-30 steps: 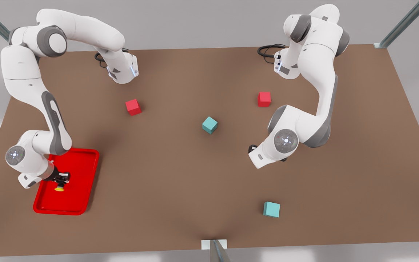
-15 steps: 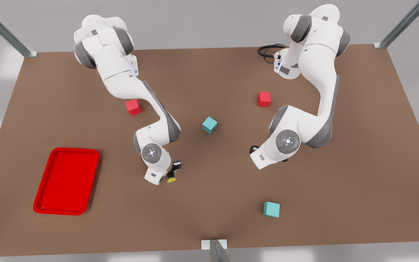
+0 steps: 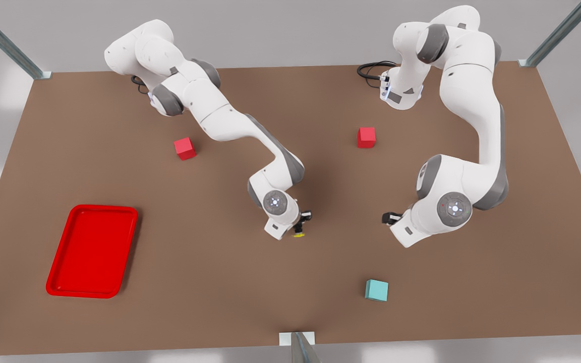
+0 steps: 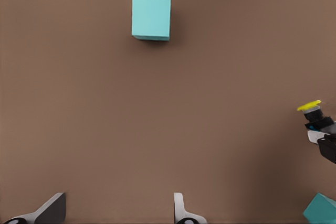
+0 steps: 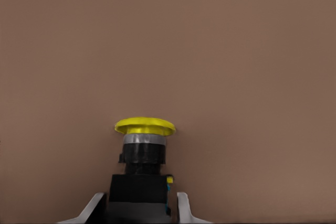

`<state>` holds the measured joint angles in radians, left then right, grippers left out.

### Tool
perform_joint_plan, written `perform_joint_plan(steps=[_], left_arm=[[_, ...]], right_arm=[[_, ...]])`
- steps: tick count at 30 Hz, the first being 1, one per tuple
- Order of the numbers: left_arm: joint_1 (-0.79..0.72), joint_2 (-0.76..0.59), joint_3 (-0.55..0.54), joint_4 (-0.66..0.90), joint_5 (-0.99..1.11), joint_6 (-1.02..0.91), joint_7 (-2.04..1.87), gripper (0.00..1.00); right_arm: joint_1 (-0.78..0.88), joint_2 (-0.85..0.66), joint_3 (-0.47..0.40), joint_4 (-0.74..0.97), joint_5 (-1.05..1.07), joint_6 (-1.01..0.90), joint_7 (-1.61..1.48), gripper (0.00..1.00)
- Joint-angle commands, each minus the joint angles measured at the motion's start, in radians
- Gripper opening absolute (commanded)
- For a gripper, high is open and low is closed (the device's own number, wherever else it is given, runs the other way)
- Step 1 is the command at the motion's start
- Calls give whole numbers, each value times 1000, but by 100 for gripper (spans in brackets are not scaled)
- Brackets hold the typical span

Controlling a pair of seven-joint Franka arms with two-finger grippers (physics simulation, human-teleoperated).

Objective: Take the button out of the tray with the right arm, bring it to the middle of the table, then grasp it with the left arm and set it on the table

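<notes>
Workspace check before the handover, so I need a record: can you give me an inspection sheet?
Surface: brown table, flat.
Job's things: button held over mid-table; red tray at the front view's left.
Clutter: two red cubes, teal cube, another by the button.
Grippers: right gripper shut on button; left gripper open, waiting, fingers apart.
Cables: black loops at arm bases.
Surroundings: metal frame posts.

No readable txt, labels, brands or nos. on anything in the views.
</notes>
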<state>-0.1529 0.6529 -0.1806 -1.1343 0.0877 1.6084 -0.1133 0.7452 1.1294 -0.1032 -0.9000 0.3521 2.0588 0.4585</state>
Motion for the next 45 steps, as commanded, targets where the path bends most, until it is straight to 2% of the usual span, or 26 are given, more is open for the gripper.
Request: perform_joint_plan(steps=[1,4,6,8,9,11,13,14,15,16,18,20,21,23,27,32,35,36,40,42,43,45], left_arm=[[-4,-2,0,1,1,-15,130,100],[-50,5,-2,5,0,-10,40,100],[-165,7,-5,11,-5,-43,-219,100],[-220,10,-11,18,-51,-47,-417,100],[-251,11,-11,30,-68,-44,-489,100],[-292,16,-10,30,-68,-41,-594,100],[-338,33,-8,27,-66,4,-721,100],[-347,47,-5,28,-63,15,-764,100],[-349,60,-2,28,-62,33,-795,100],[-361,70,1,30,-59,62,-862,100],[-367,102,3,31,-20,145,-931,100],[-381,143,18,64,-14,205,-927,100],[-395,195,32,120,-14,219,-921,100],[-404,211,30,126,-14,272,-922,100],[-432,275,32,195,-14,286,-934,100],[-450,303,67,185,-16,292,-841,100],[-461,274,38,192,-23,245,-832,100],[-461,263,13,199,-22,272,-833,100],[-498,298,36,183,4,347,-718,100],[-502,309,47,153,84,329,-715,100],[-498,300,55,153,99,262,-718,100],[-499,298,55,151,121,240,-723,100]], right_arm=[[19,0,-27,3,21,18,437,100],[20,-39,-49,-13,18,1,516,100],[-38,-184,-38,-143,11,-16,502,100],[-191,-371,48,-399,-36,-14,349,100],[-345,-477,137,-548,-116,-14,238,100],[-664,-623,284,-743,-261,-20,5,100],[-914,-663,402,-766,-448,-72,-208,100],[-946,-680,396,-763,-505,-97,-339,100],[-957,-700,385,-760,-525,-103,-417,100],[-978,-709,384,-715,-570,-196,-511,100],[-994,-706,392,-498,-601,-448,-546,100],[-966,-781,387,-467,-550,-519,-541,100],[-843,-858,223,-473,-403,-568,-551,100],[-843,-858,238,-478,-395,-594,-529,100],[-839,-823,238,-488,-406,-615,-529,100],[-834,-792,238,-473,-456,-563,-529,100],[-836,-777,240,-471,-469,-509,-528,100],[-833,-789,240,-473,-464,-523,-523,100],[-830,-787,244,-471,-469,-552,-497,100],[-830,-760,240,-471,-486,-496,-498,100],[-833,-760,240,-471,-486,-467,-498,100],[-828,-763,238,-476,-483,-480,-497,100]])
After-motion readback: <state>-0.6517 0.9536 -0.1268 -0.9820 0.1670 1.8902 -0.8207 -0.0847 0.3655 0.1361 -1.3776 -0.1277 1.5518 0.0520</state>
